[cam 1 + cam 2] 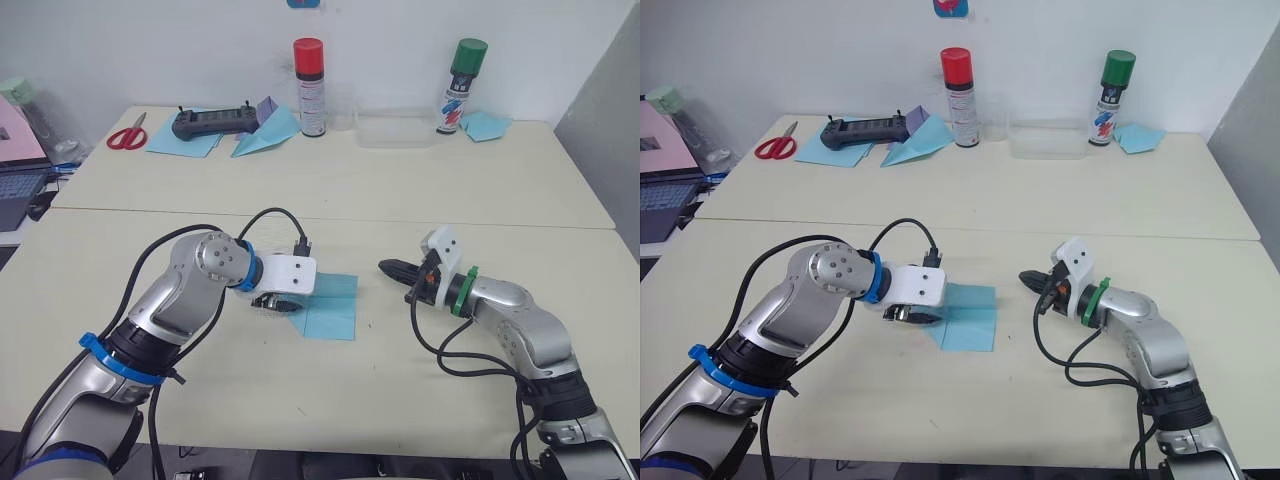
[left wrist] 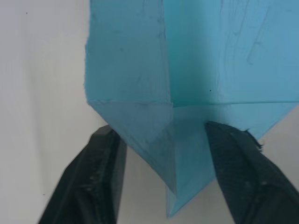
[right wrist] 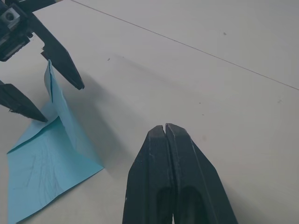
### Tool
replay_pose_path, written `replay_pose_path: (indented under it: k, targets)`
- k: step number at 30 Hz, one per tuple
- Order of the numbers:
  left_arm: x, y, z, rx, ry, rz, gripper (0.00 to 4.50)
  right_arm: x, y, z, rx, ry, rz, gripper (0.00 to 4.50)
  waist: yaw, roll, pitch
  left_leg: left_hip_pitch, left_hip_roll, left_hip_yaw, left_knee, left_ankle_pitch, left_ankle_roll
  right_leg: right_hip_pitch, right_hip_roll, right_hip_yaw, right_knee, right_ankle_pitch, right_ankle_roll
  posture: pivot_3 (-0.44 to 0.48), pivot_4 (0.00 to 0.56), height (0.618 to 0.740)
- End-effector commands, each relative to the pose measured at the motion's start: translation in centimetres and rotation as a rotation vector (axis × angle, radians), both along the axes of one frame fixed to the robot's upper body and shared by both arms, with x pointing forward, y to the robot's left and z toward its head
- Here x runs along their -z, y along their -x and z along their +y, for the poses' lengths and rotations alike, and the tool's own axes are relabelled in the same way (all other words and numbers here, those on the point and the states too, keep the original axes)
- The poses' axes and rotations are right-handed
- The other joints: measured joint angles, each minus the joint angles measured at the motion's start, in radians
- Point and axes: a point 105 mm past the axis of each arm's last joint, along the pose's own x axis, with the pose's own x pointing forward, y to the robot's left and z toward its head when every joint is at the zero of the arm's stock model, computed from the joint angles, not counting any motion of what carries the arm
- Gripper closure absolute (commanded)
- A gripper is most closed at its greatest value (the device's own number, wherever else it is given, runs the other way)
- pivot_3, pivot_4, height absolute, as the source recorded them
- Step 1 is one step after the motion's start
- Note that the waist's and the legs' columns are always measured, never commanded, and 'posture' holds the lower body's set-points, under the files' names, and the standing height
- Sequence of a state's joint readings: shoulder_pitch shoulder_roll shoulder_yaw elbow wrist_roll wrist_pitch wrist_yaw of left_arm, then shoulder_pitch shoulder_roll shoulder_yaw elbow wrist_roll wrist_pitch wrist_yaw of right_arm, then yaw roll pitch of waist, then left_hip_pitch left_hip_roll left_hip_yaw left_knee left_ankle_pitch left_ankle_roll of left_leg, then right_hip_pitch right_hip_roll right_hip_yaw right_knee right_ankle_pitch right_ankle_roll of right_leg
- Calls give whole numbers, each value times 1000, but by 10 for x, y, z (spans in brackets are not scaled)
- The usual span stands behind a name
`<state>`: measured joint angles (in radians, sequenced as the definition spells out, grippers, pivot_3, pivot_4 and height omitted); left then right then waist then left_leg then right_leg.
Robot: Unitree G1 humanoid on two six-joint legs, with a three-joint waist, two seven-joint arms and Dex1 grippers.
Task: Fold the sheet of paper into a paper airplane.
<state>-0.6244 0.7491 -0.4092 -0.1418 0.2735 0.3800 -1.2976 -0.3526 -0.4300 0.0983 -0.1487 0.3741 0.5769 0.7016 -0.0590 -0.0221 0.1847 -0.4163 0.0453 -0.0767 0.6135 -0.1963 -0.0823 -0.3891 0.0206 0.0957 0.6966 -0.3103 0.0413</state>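
Sheet of paper (image 1: 330,305) points its folded tip between the left gripper's (image 2: 163,182) parted fingers; right gripper (image 3: 164,133) fingers together.

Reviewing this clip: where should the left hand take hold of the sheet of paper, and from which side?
Probably the folded pointed tip of the sheet of paper, approached from the robot's left. That layered point already lies between the open left hand's fingers.

light-blue sheet of paper (image 1: 328,306) lying on the near table (image 1: 330,215), partly folded, its left corner creased into a point and lifted a bit.
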Motion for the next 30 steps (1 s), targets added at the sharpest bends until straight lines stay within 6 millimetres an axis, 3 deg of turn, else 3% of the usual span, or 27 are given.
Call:
replay_pose_path:
  k: [1, 4, 8, 13, 18, 21, 27, 30]
  targets:
    - [-38, 9, 13, -37, 131, 30, 168, -20, 10, -5, -94, -13, -33, 3915, 0, 0, 0, 0, 0, 0, 0, 0, 0, 0, 0, 0, 0, 0, 0, 0, 150, 740]
    - [-60, 16, 40, -94, 174, 64, 0, -20, 28, -2, -219, -36, 28, 2927, -6, -1, 1, 0, 0, 0, 0, 0, 0, 0, 0, 0, 0, 0, 0, 0, 150, 740]
    - [-81, 17, 64, -147, 294, 64, 0, -17, 35, 8, -295, -58, 73, 1519, -6, -1, 1, 2, 1, 0, -1, 0, 0, 0, 1, -1, 1, -1, -1, 0, 150, 740]
    - [-89, 21, 81, -226, 414, 71, 0, -7, 26, 32, -327, -62, 85, 1519, -8, -1, 1, 1, 1, 0, 0, 0, 0, 0, 1, 0, 1, -1, 0, 0, 150, 740]
    - [-80, 27, 76, -253, 445, 84, 0, -9, 23, 56, -380, -106, 82, 1519, -7, -1, 1, 1, 1, 0, 0, 0, 0, 0, 1, 0, 0, -1, -1, 0, 150, 740]
    - [-71, 30, 75, -275, 441, 93, 0, -10, 25, 61, -413, -124, 89, 2074, -2, -1, 1, 0, 1, 0, 0, 0, 0, 0, 0, -1, 0, -1, -1, 0, 150, 740]
    - [-57, 39, 70, -299, 455, 120, 0, -4, 31, 55, -440, -87, 87, 4333, 2, -1, 2, 1, 1, 0, 0, 0, 0, 0, 0, -1, 1, -1, -1, 0, 150, 740]
    - [-55, 39, 70, -308, 457, 119, 0, -3, 34, 49, -451, -63, 71, 4462, 2, -1, 2, 1, 1, 0, 0, 0, 0, 0, 0, -1, 1, -1, -1, 0, 150, 740]
